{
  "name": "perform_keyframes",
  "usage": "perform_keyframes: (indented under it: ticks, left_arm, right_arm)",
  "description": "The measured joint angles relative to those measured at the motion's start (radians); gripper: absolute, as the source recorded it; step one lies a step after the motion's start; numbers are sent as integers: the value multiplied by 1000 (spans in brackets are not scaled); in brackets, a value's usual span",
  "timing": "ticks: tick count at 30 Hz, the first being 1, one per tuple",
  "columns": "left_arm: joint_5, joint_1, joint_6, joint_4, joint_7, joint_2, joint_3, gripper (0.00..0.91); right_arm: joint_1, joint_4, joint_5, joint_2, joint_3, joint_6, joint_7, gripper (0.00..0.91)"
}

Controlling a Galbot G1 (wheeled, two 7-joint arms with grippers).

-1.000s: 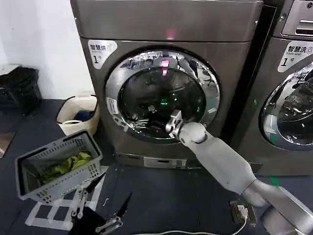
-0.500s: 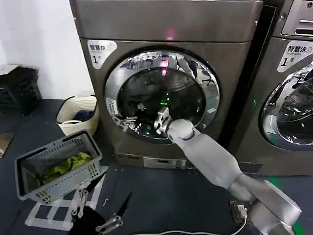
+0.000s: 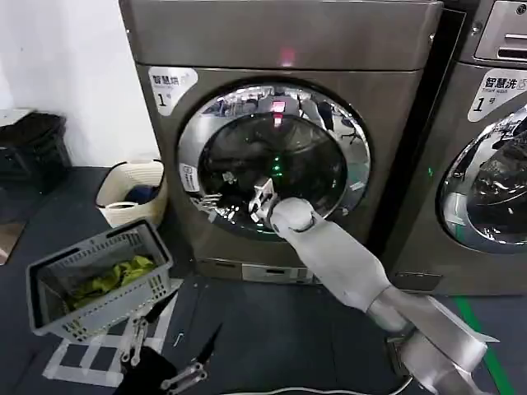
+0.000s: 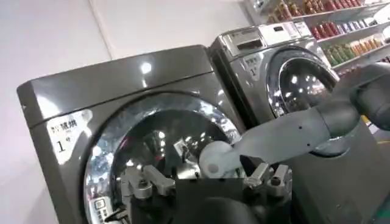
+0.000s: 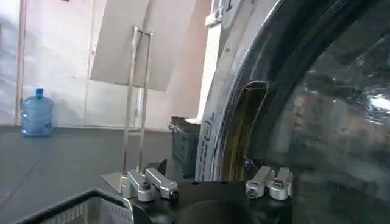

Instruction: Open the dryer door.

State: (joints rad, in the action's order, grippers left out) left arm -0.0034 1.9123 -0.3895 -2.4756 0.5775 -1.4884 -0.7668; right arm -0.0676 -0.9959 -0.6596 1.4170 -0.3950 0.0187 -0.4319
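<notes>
The grey dryer (image 3: 280,49), marked "1", has its round chrome-rimmed glass door (image 3: 313,156) shut. My right arm reaches across the door's lower half, and the right gripper (image 3: 262,200) hovers just in front of the glass, left of centre. In the right wrist view this gripper (image 5: 208,184) is open, its fingers (image 5: 149,184) spread wide before the door's rim (image 5: 222,115) and the recessed handle (image 5: 244,131). The left gripper (image 3: 165,355) hangs low above the floor, open and holding nothing. The left wrist view shows the same door (image 4: 152,137) behind that gripper (image 4: 206,180).
A grey basket (image 3: 49,309) with green laundry sits on the floor at the left, a cream bucket (image 3: 111,185) behind it. A second machine (image 3: 486,164) stands close on the right. A white cable (image 3: 346,387) runs over the dark floor.
My right gripper has slid leftward across the door glass, from left of centre towards the left rim. The door stays shut and the left arm has not moved.
</notes>
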Motion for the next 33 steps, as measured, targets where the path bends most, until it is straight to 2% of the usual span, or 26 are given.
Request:
perform_keyframes:
  ticks: [33]
  left_arm:
    - [-9,-6,1,-1,1,0,0,907]
  right_arm:
    - [45,79,7,85,-17,-4,-39,907]
